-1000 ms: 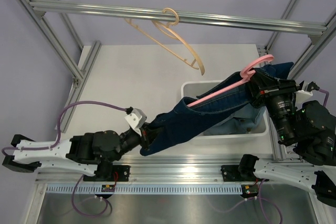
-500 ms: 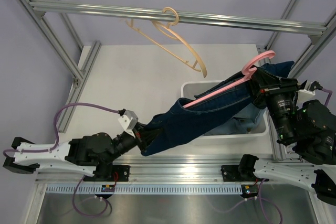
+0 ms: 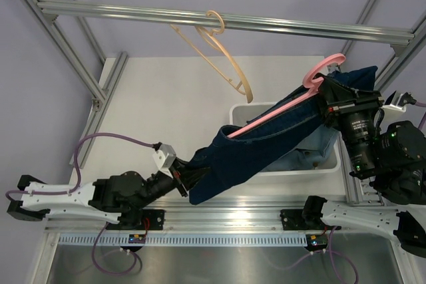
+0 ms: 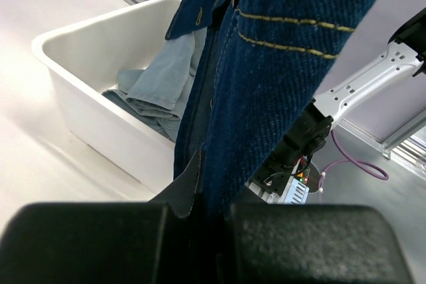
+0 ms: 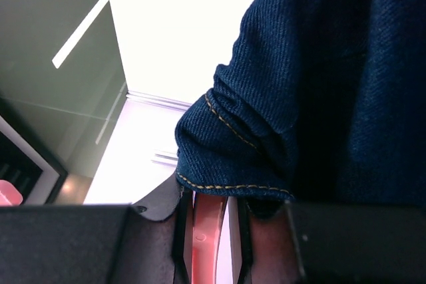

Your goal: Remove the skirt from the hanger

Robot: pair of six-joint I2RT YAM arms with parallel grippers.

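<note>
Drawn back slightly, the left gripper [image 3: 185, 179] pinches the skirt [image 3: 266, 144] while the right gripper [image 3: 326, 100] clamps the pink hanger [image 3: 283, 108].

No text, brand or number can be read in any view. The small coloured stickers [image 3: 138, 237] on the black arm bases [image 3: 143, 219], at the near edge of the white table [image 3: 166, 104], are too small to make out.

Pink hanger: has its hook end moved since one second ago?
Yes. The hook end of the pink hanger has shifted up the top view, away from the white bin and toward the overhead rail.
</note>
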